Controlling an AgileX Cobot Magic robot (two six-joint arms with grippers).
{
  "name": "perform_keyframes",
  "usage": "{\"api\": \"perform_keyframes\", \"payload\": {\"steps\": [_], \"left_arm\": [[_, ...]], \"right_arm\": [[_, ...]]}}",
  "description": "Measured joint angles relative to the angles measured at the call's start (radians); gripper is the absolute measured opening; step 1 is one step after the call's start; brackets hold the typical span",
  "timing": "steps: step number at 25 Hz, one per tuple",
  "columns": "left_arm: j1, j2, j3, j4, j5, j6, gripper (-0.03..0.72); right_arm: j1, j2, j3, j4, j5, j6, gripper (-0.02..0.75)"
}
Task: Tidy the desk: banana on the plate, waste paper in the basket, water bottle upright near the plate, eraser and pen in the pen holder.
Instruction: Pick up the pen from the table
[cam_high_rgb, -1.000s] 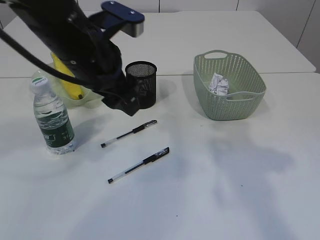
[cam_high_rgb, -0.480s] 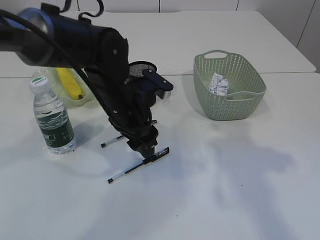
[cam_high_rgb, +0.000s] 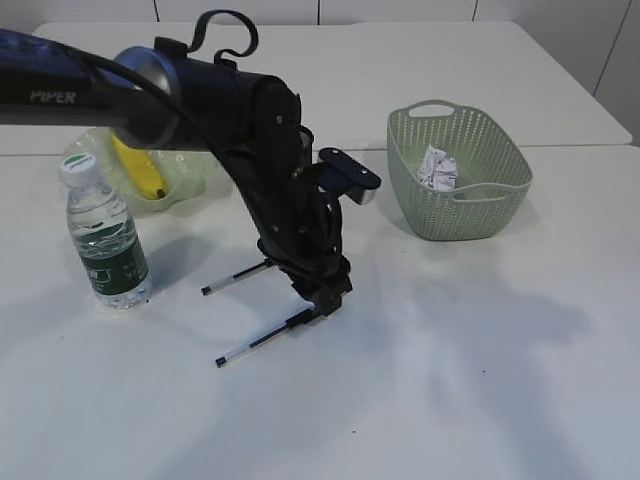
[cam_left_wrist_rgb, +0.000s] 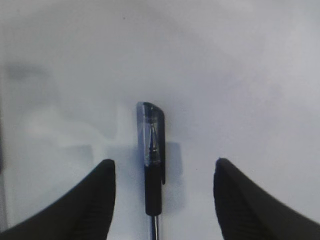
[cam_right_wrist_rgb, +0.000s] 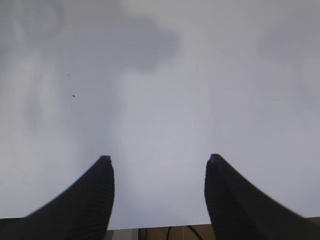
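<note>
My left gripper (cam_high_rgb: 326, 300) is down at the desk (cam_high_rgb: 450, 350), over the capped end of the nearer pen (cam_high_rgb: 262, 340). In the left wrist view this pen (cam_left_wrist_rgb: 152, 170) lies between the open fingers (cam_left_wrist_rgb: 95, 200) with a gap on each side. A second pen (cam_high_rgb: 235, 277) lies just behind. The banana (cam_high_rgb: 140, 168) rests on the plate (cam_high_rgb: 190, 172). The water bottle (cam_high_rgb: 105, 238) stands upright in front of it. Crumpled paper (cam_high_rgb: 437, 167) sits in the basket (cam_high_rgb: 470, 215). My arm hides the pen holder, and the eraser is out of view. My right gripper (cam_right_wrist_rgb: 159, 158) hangs open over bare desk.
The left arm (cam_high_rgb: 250, 130) stretches from the upper left across the middle of the desk. A seam between two tabletops (cam_high_rgb: 580, 147) runs behind the basket. The right arm is outside the exterior view.
My left arm has swung from the pen holder forward and down to the nearer pen's capped end. Its jaws have narrowed a little. It now covers the pen holder.
</note>
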Motion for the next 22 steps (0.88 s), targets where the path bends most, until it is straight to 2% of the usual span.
{"api": "perform_keyframes", "payload": {"steps": [22], "left_arm": [[0.0, 0.073, -0.004, 0.018, -0.001, -0.032, 0.435]], "right_arm": [[0.0, 0.0, 0.0, 0.0, 0.0, 0.0, 0.429]]}}
